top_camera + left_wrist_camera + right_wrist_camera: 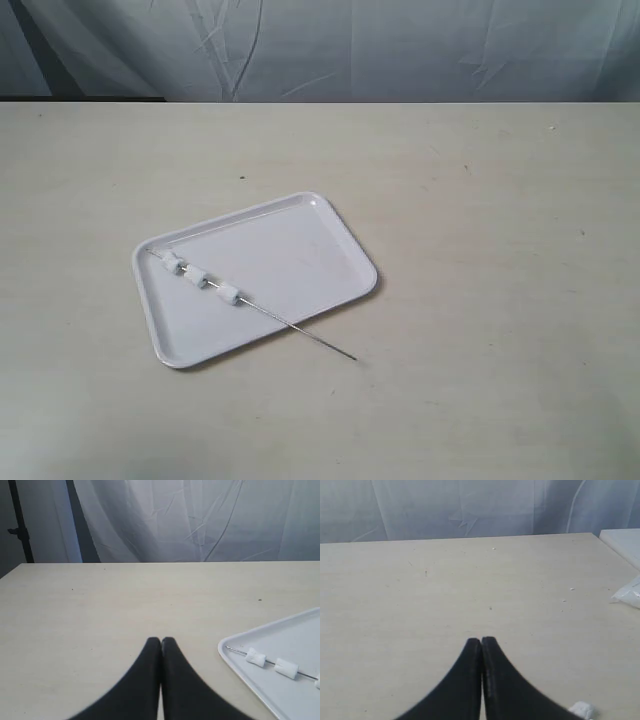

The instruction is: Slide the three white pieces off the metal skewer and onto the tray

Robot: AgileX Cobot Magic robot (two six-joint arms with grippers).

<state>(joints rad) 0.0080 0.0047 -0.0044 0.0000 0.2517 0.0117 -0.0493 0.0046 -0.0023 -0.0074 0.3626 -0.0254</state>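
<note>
A glossy white tray (300, 250) lies on the beige table left of centre. Across its near left part rests the thin metal skewer (300, 328), its tip sticking out past the tray's front rim onto the table. Three white pieces (200, 277) are threaded on the skewer's left half. In the left wrist view the tray's corner (231, 655) shows with two of the pieces (286, 668) on the skewer (236, 650). My left gripper (161, 641) is shut and empty, over bare table beside that corner. My right gripper (481, 641) is shut, empty, above bare table. Neither gripper appears in the exterior view.
A grey-white curtain (320, 45) hangs behind the table's far edge. In the right wrist view a clear plastic bag (627, 594) and a white slab (622, 542) lie at the table's side, and a small white scrap (582, 710) sits by the fingers.
</note>
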